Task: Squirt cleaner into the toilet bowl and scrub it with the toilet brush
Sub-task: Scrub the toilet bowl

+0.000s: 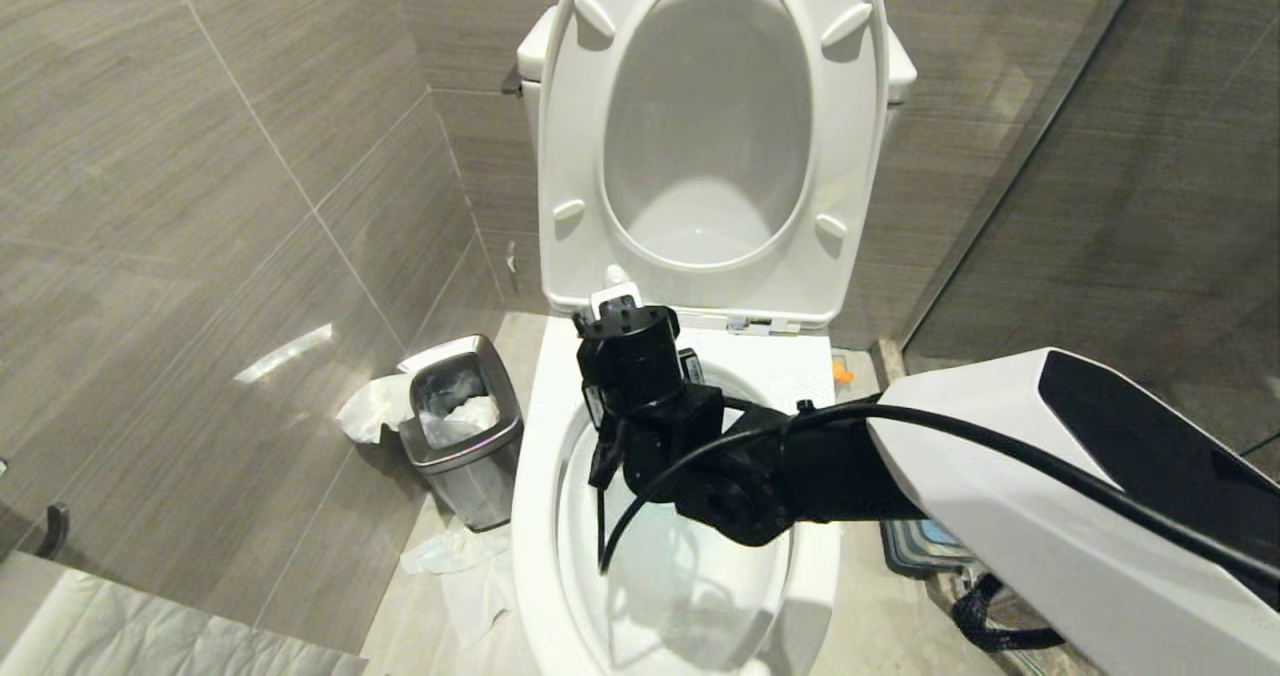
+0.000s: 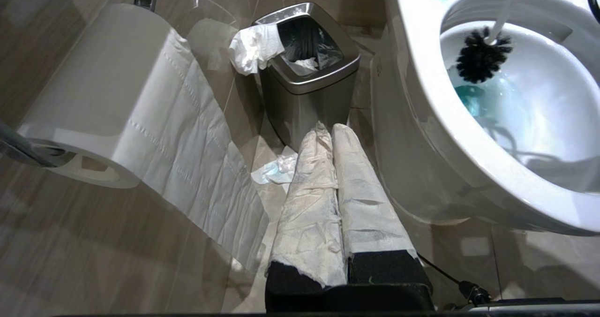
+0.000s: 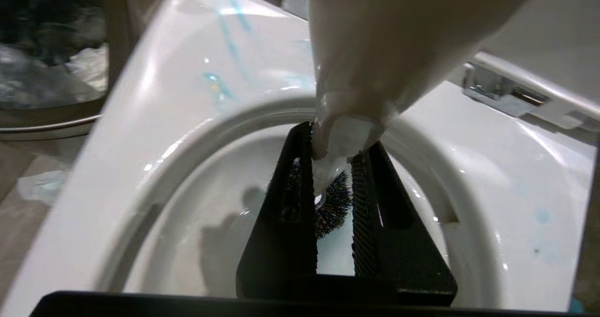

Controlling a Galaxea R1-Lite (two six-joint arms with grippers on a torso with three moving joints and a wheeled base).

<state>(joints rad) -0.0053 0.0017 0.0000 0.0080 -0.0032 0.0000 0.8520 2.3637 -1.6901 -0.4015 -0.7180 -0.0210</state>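
The toilet bowl (image 1: 535,456) stands with its seat and lid (image 1: 710,126) raised. My right gripper (image 1: 615,311) reaches over the bowl from the right and is shut on the toilet brush's white handle (image 3: 342,139). The black bristle head (image 2: 483,56) is down inside the bowl, just above the blue-tinted water (image 2: 473,101). Blue cleaner streaks (image 3: 220,85) mark the rim. The cleaner bottle is out of view. My left gripper (image 2: 330,132), its fingers wrapped in white cloth, is shut on nothing and hangs low beside the bowl's left side.
A square steel bin (image 1: 465,426) with crumpled paper stands on the floor left of the bowl. A toilet paper roll (image 2: 93,96) hangs on the left wall with a long tail. The blue-grey brush holder (image 1: 925,546) is on the floor right of the bowl.
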